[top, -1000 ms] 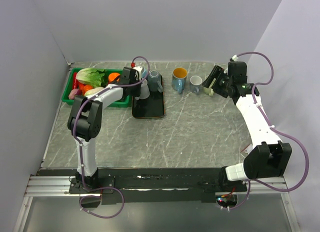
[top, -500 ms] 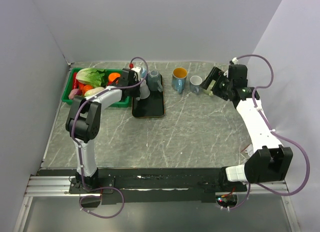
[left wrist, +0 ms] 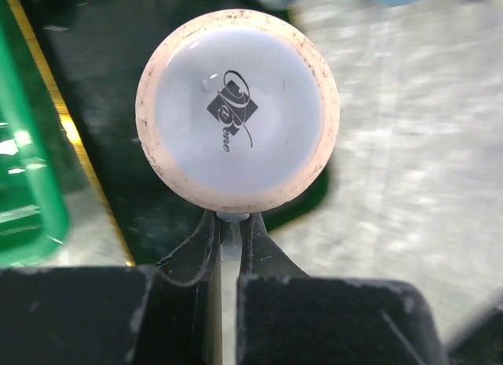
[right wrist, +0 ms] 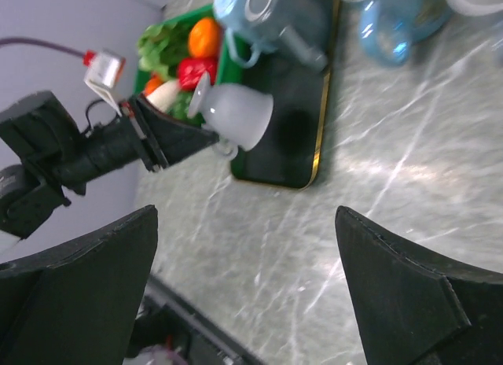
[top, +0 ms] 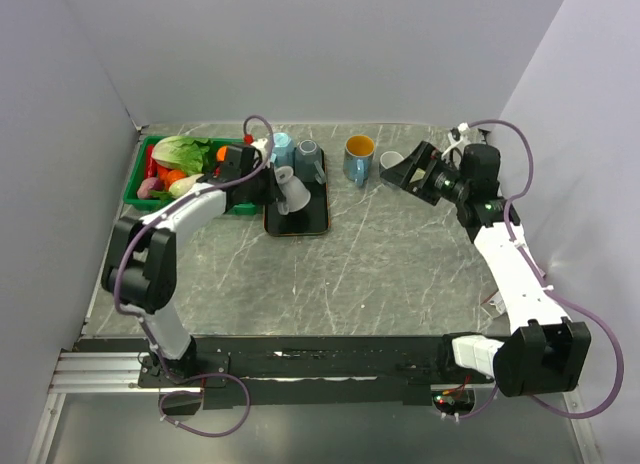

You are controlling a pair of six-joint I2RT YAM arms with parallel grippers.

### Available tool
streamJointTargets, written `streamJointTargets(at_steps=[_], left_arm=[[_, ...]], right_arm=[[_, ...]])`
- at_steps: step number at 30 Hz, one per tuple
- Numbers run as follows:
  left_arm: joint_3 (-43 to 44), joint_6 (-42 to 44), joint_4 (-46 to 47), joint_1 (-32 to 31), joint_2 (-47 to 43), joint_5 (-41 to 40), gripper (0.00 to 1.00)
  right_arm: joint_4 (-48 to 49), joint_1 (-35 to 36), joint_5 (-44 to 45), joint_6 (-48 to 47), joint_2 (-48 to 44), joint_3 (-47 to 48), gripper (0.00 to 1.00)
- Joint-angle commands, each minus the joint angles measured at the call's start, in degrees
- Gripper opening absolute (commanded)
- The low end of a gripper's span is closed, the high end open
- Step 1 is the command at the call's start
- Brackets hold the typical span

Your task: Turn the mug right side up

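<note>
One white mug (top: 290, 190) hangs on its side above the black tray (top: 300, 224), base toward the left pincer (left wrist: 229, 223), which is clamped narrow on the handle. So thin a hold could let the mug swing or slip as it turns, knocking the blue mug (top: 310, 160) just behind or chipping on the tray. The right pincer (top: 415, 168) gapes wide, holding nothing, near a small cup (top: 392, 162). Grey marbled tabletop (top: 350, 274), pale walls (top: 320, 54) on three sides, green crate (top: 140, 176) of vegetables at left.

Grey marbled table (top: 350, 274), plain lilac walls (top: 330, 44)
</note>
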Motion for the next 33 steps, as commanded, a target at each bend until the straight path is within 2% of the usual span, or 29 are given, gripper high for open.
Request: streamJointTargets(at_steps=[1, 4, 5, 6, 7, 9, 11, 12, 21, 28, 33], left_arm=[[0.9, -8.15, 6.57, -0.18, -9.43, 9.96, 0.01], [-0.24, -15.35, 11.75, -0.18, -12.76, 16.03, 0.01], [-0.86, -17.55, 16.9, -0.18, -13.56, 18.57, 0.01], [-2.17, -23.05, 19.65, -0.18, -15.04, 19.81, 0.01], [-3.05, -26.07, 22.46, -0.18, -15.84, 20.87, 0.01], [-5.5, -34.83, 32.35, -0.27, -17.68, 23.15, 0.01], [-6.66, -41.7, 38.02, -0.62, -18.74, 23.08, 0.01], [-7.19, -43.22, 42.31, -0.88, -19.53, 22.9, 0.01], [-4.03, -47.19, 48.76, -4.93, -23.31, 18.68, 0.01], [-3.32, -49.12, 52.19, -6.07, -25.08, 16.57, 0.01], [-3.41, -50.18, 54.13, -6.34, -26.04, 14.82, 0.01]], right_arm=[[9.63, 0.23, -5.95, 5.68, -3.51, -3.48, 0.99], [12.53, 0.23, -7.0, 7.0, -4.83, -4.97, 0.99], [13.93, 0.31, -7.62, 7.7, -5.1, -5.67, 0.98], [15.34, 0.4, -9.1, 9.36, -5.36, -6.2, 0.98], [19.01, 0.75, -9.81, 10.16, -5.62, -6.99, 0.97], [20.97, 2.24, -10.43, 10.87, -5.71, -7.0, 0.94], [22.03, 5.04, -9.56, 10.17, -5.97, -6.12, 0.94], [22.64, 6.28, -9.29, 9.38, -5.89, -5.77, 0.94], [28.79, 17.71, -4.64, 10.16, -1.95, -0.5, 0.94], [34.68, 18.24, -3.93, 14.12, 1.84, 4.5, 0.93], [40.65, 18.33, -4.81, 18.69, 3.78, 4.34, 0.86]])
